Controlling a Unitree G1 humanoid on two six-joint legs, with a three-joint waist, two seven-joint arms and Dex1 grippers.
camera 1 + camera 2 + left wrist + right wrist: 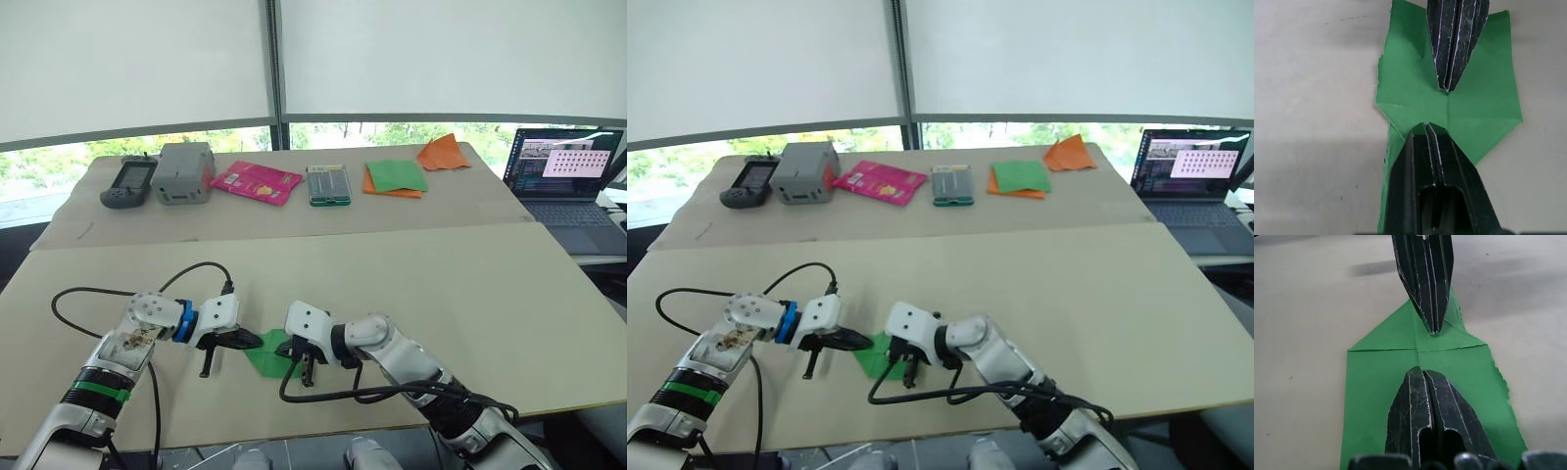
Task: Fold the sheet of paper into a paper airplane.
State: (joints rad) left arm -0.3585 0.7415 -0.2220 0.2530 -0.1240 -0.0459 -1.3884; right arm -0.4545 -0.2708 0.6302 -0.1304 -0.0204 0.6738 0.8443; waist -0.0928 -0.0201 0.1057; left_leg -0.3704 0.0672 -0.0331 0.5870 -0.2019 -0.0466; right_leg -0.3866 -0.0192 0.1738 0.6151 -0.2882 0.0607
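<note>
The sheet of paper (265,359) is bright green and lies flat near the front edge of the table. It has two corners folded in to a point (1415,308) and a crease across it. My left gripper (253,342) is shut, and its tip (1425,129) rests on the paper from the left. Facing it, my right gripper (294,354) is also shut, with its tip (1422,373) pressing on the paper's middle. The two tips meet almost nose to nose over the centre crease, a small gap apart.
On the far table stand a handheld device (128,183), a grey box (185,172), a pink packet (258,182), a green-edged pack (328,184), a green sheet on an orange sheet (396,177) and crumpled orange paper (443,153). A laptop (568,176) sits at the right.
</note>
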